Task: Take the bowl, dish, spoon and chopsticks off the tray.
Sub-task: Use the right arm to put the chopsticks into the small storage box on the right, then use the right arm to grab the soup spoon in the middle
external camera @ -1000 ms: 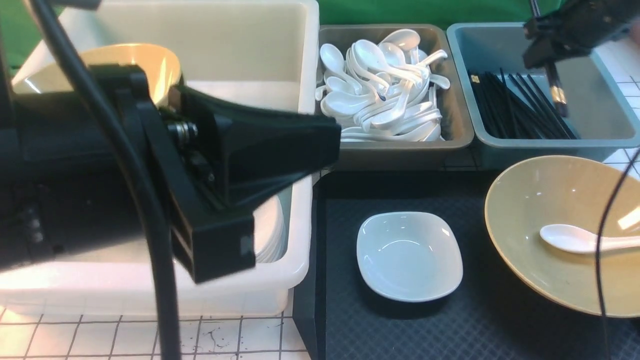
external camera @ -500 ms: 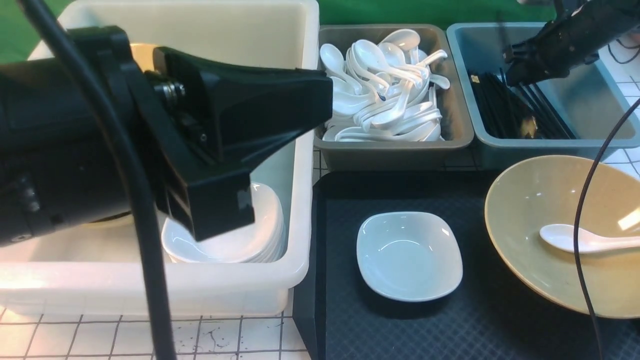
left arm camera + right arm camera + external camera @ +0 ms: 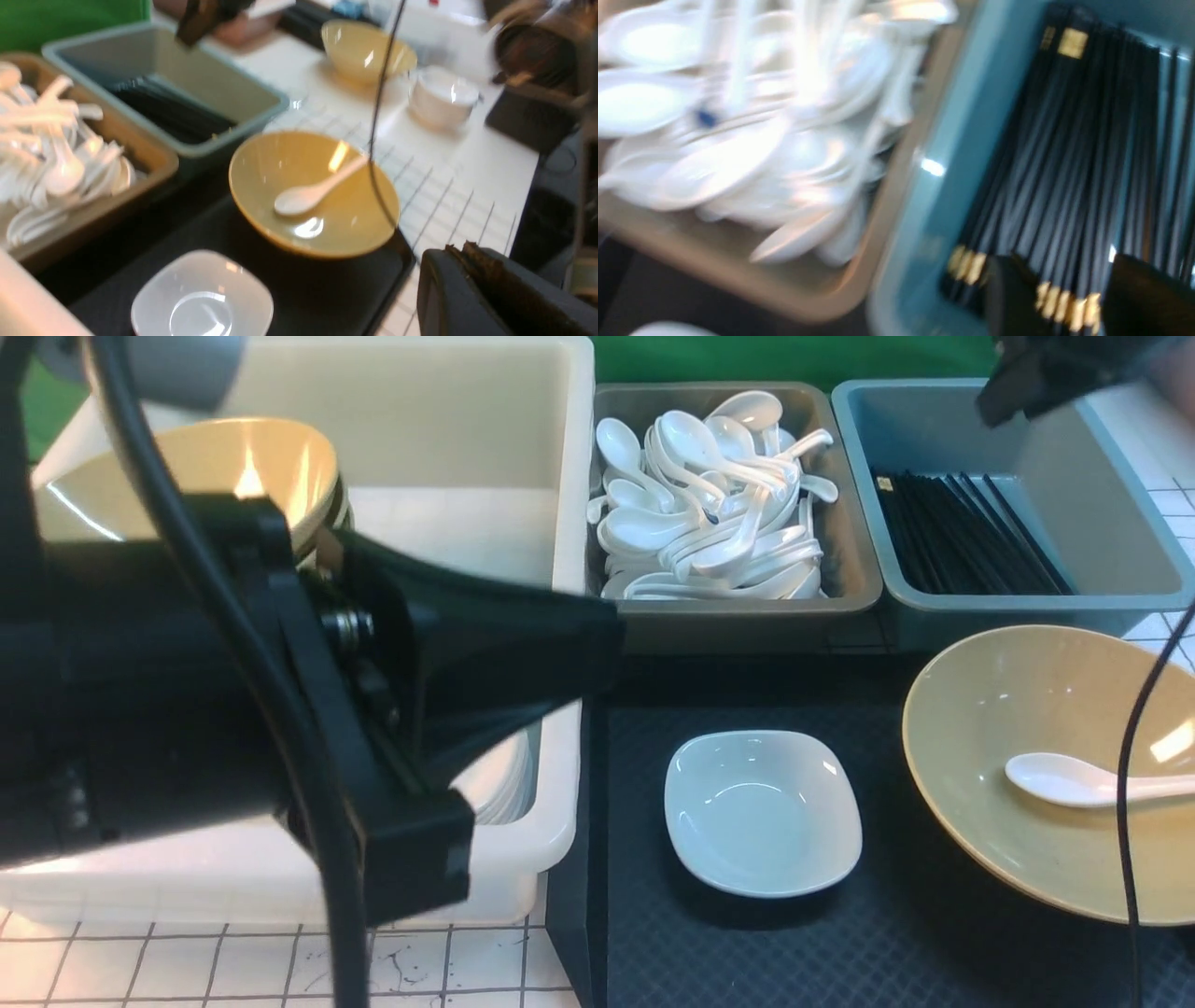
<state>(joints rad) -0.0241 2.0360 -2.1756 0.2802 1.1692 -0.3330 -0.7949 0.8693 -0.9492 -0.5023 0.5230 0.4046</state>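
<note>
Upright on the black tray (image 3: pixel 747 961), tipped only by the look of the angle if at all, the wide yellow bowl (image 3: pixel 990 840), with the white spoon (image 3: pixel 1060 779) lying inside and cut off at the front view's right edge. Just to the left of the bowl, apart from it, the small white dish (image 3: pixel 764 812), also on the tray. Behind the tray, side by side, a grey bin (image 3: pixel 738 625) heaped with white spoons (image 3: pixel 728 504) and a blue bin (image 3: pixel 1036 611) holding black chopsticks (image 3: pixel 971 537). Left of the tray, a white tub (image 3: pixel 568 616) with stacked yellow bowls (image 3: pixel 252 457) and white dishes (image 3: pixel 509 775). Beneath it all, a white desk (image 3: pixel 233 961) ruled with dark grid lines; at the back, green cloth (image 3: pixel 794 359). Farther along the desk, blurred in the left wrist view, another yellow bowl (image 3: pixel 364 51) beside white crockery (image 3: pixel 441 98). Dark cable (image 3: pixel 1125 803) across the view of bowl and spoon. Left pincer (image 3: pixel 460 252) shut, tips together, left of the dish and well apart from the bowl. Right pincer (image 3: pixel 1069 284) open, tips parted, over the blue bin's side, beyond the bowl and touching neither bowl nor dish.
</note>
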